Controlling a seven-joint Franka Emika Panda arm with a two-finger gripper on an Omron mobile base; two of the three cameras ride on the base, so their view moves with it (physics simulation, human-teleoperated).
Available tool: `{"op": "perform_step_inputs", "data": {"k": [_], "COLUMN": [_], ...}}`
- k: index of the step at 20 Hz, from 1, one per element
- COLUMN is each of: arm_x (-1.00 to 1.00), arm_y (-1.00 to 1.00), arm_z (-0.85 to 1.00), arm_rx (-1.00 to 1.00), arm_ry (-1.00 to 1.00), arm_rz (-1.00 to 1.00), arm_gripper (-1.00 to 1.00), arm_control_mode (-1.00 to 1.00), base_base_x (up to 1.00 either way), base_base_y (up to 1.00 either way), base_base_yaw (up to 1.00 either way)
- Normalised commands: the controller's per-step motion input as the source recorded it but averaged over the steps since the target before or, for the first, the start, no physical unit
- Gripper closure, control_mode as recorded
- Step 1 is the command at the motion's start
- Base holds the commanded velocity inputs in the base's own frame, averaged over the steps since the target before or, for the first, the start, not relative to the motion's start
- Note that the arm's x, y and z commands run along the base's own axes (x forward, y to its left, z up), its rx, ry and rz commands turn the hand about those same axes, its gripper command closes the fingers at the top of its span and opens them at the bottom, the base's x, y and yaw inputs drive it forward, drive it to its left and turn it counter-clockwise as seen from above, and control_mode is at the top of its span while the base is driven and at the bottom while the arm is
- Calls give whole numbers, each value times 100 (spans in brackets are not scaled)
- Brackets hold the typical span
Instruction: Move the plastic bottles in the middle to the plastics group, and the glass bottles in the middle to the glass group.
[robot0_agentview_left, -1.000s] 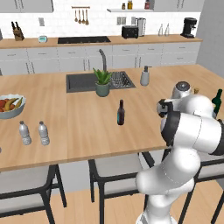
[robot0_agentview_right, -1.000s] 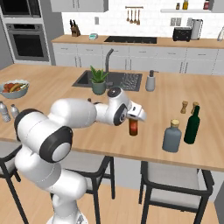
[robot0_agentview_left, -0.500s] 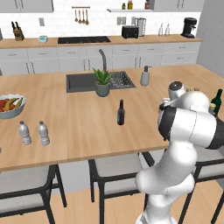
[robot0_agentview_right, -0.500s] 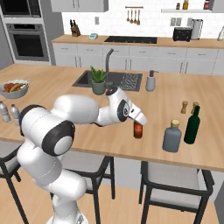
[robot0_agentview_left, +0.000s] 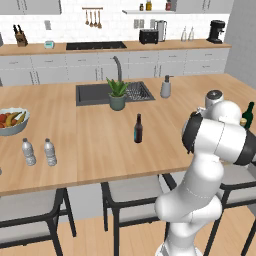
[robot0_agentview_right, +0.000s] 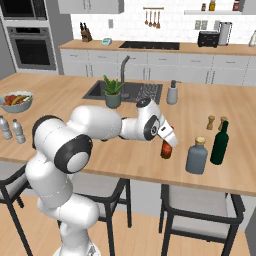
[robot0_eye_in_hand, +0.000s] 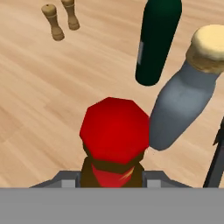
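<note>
Arm (robot0_agentview_right: 100, 125) stretched low across island (robot0_agentview_right: 60, 95), reaching right, wrist bent down over near edge. Wine bottle (robot0_agentview_right: 219, 143) upright at right, grey-blue bottle (robot0_agentview_right: 196, 156) just beside it, nearer. Brown bottle (robot0_agentview_right: 166, 149) upright, red cap up, long axis vertical, left of grey-blue bottle, close. Gripper (robot0_agentview_right: 167, 144) on its neck, fingers clamped on it; base looks at or near wood, cannot tell. Black bottle (robot0_agentview_left: 138, 129) upright mid-island. Two water bottles (robot0_agentview_left: 39, 152) far left.
</note>
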Motion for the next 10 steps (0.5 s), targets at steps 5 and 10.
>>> {"op": "perform_step_inputs", "data": {"k": [5,10], "arm_x": [0,0], "arm_y": [-7,-21], "arm_z": [23,0], "arm_rx": [0,-2], "arm_ry": [-1,0], "arm_rz": [-6,-13], "arm_gripper": [100,100], "arm_control_mode": [-100,-100], "base_base_x": [0,0], "base_base_y": [0,0], "base_base_yaw": [0,0]}}
